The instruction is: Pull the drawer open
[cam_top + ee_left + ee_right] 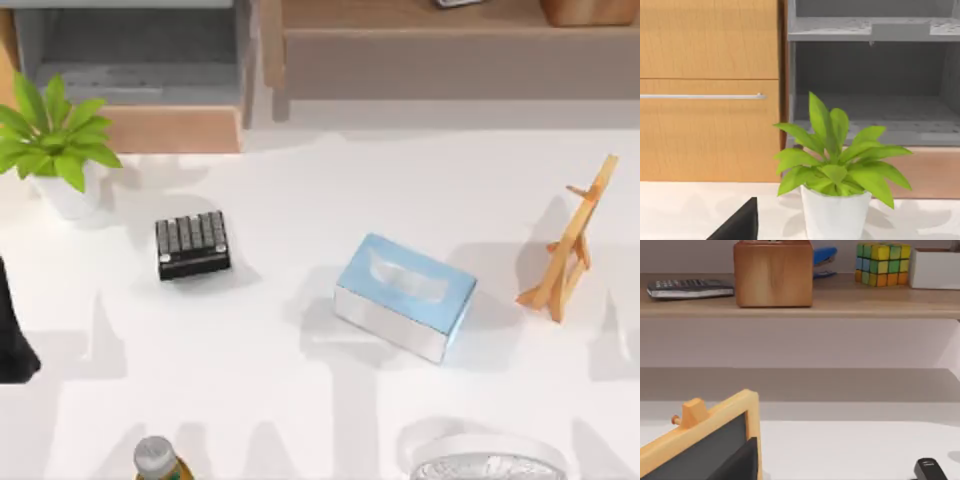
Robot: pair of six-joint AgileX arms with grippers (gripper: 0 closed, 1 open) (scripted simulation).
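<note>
Top view: drawer [140, 85] is sitting shut at the white table's [300, 400] far left corner, left arm [15, 340] waiting at the left edge; jaw states cannot be told.

potted plant [55, 140] stands just before the drawer [170, 128]; table beside it lies bare.

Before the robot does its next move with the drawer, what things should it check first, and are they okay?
1. Drawer shut: ok, grey shelf beside it shows from above, light-wood front toward the table.
2. Plant near the drawer front: not ok, it stands close at the front's right end.
3. Left arm out of the way: ok, at the table's left edge.
4. Keypad and tissue box away from the drawer: ok.
5. Left hand open or shut: cannot tell.
</note>
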